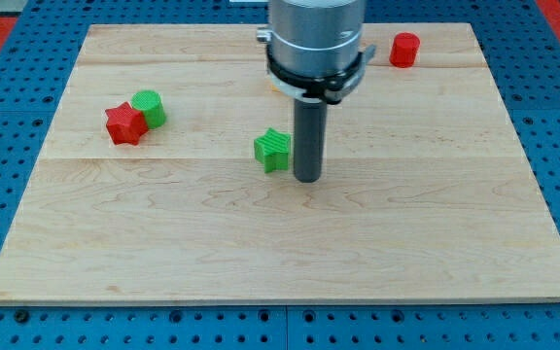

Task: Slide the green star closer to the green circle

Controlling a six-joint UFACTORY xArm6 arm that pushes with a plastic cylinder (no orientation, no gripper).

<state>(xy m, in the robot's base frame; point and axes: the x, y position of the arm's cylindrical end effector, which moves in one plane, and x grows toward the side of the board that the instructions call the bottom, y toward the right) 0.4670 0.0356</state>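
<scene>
The wooden board (280,253) lies on a blue perforated table (8,321), and its near half, toward the view's bottom, is plain wood. Just past the board's middle, my tip (306,179) rests on the wood; it is a plain rod end with nothing that opens or closes, and it holds nothing. The green star (272,150) sits just beside the tip, on the view's left of the rod; the two do not touch. Farther toward the view's left, well apart from the star, the red star (123,124) and the green circle (150,107) stand touching each other, the circle slightly farther back and to the right of the red star. At the far edge, toward the view's top right, a red hexagon-like block (404,49) stands alone.
</scene>
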